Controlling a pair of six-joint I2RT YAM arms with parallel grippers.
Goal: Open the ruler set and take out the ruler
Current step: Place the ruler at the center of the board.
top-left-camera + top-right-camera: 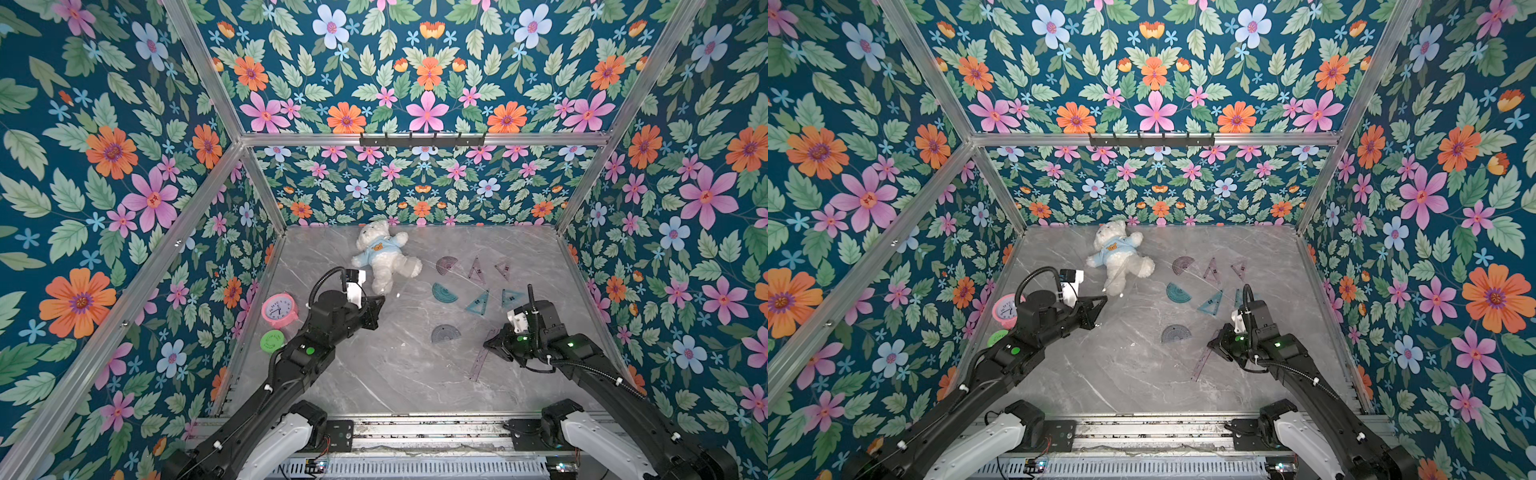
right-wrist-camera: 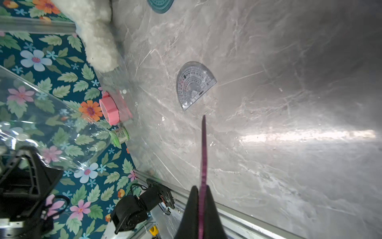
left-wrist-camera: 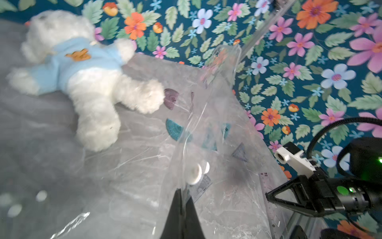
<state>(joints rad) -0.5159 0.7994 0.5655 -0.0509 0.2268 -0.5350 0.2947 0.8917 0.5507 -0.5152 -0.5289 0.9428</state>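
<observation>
The left claw point(image 3: 182, 191) pinches the clear plastic pouch point(image 3: 215, 99) aloft, probably to steady it, while the right claw point(image 2: 201, 189) clamps the purple ruler point(image 2: 204, 149) edge-on above the worktop point(image 2: 289, 93), apparently already outside the pouch.

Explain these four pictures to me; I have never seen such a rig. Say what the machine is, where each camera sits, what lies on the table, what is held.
These are two black robot arms, each ending in a two-fingered gripper. The two wide pictures come from one camera head above, looking down; the other two come from cameras on each arm's wrist. On the grey marble tabletop lie a white teddy bear in a blue shirt, a pink alarm clock, a green round tub, and tinted plastic protractors and set squares, such as a grey protractor. The left gripper is shut on a clear plastic pouch; the right gripper is shut on a purple ruler.
</observation>
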